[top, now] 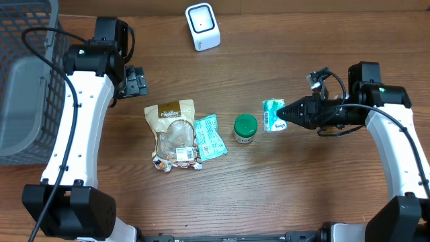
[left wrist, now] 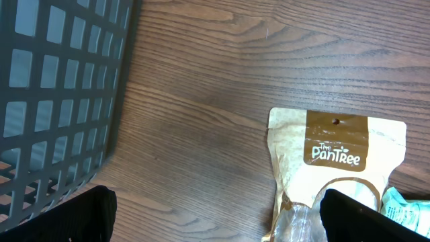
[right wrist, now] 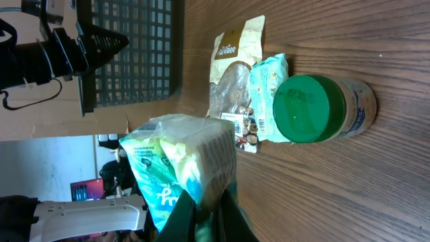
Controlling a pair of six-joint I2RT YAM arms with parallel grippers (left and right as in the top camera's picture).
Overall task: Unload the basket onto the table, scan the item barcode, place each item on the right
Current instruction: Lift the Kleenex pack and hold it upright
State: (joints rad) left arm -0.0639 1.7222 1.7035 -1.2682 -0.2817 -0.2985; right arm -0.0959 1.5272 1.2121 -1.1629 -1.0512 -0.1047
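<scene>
Teal plastic packet (top: 273, 114): pinched tight in right gripper (top: 283, 115), right of green-lidded jar (top: 245, 128).
Left gripper (top: 140, 81): fingers wide, empty, far left beside grey mesh basket (top: 23, 40).

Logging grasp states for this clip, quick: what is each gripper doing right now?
Left gripper: open, holding nothing.
Right gripper: closed on the green-and-white packet.

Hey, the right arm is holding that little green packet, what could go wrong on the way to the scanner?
The right gripper pinches the soft packet by one edge only, so it might sag or slip. The green-lidded jar stands close beside it; a low swing could topple it. The scanner sits farther back, and the crumpled wrap may not read.
</scene>
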